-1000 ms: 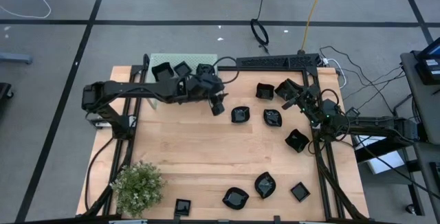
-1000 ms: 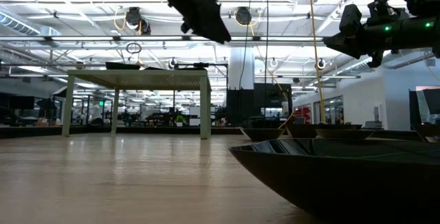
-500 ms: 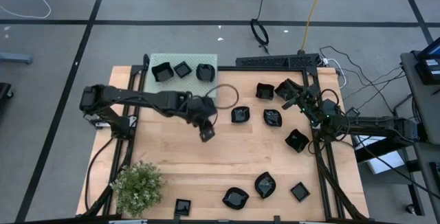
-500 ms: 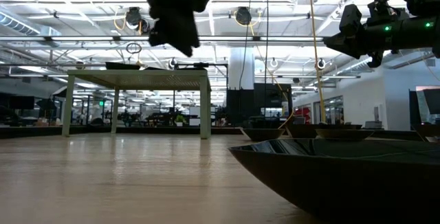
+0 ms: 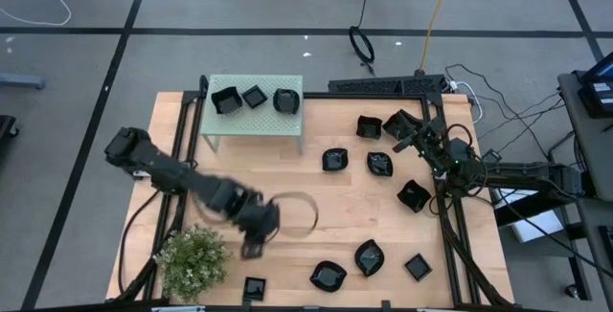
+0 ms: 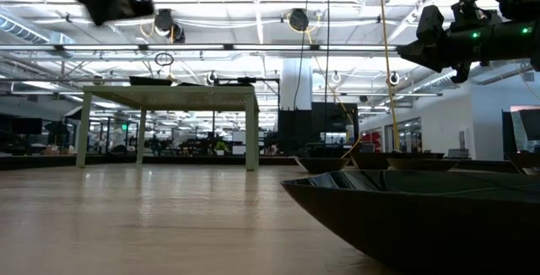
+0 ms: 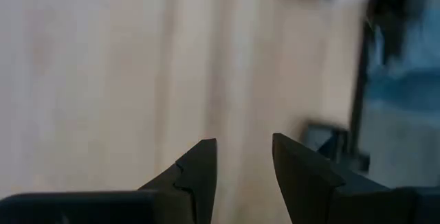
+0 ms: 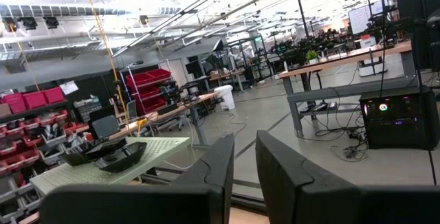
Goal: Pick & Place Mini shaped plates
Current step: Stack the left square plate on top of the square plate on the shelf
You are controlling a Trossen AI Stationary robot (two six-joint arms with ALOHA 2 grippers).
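Left claw [image 5: 253, 247] well above the near-left part of the surface [image 5: 316, 202], just beside the potted plant [image 5: 192, 259]; fingers spread with bare wood showing between them in the left wrist view [image 7: 244, 176], nothing pinched. The relation that counts: the closest loose dish is the small square plate [image 5: 254, 288] at the surface's near edge, lying just nearer the front edge than the claw and almost directly in line with it, so a short reach toward that edge should put the fingers over it. That plate is square, so no long axis to line up on; any pair of opposite rims would seem to serve. Further right along the near edge sit a round plate [image 5: 328, 276], a leaf-shaped plate [image 5: 369, 256] and a second square plate [image 5: 418, 267], each a longer reach for the left arm. At the far left, three plates [image 5: 254, 98] already rest on the pale green stand [image 5: 251, 123] (well apart from the claw now). Mid-right, more dishes [image 5: 379, 164] are scattered loose on the wood, close to the right arm. Right claw [image 5: 417, 140] hangs raised at the right edge, fingers nearly pressed together with a narrow gap in the right wrist view [image 8: 245, 162], empty, pointed out at the room. Judgement: the left arm is far the nearer to the near-edge square plate; the right arm is nearer the mid-right cluster.
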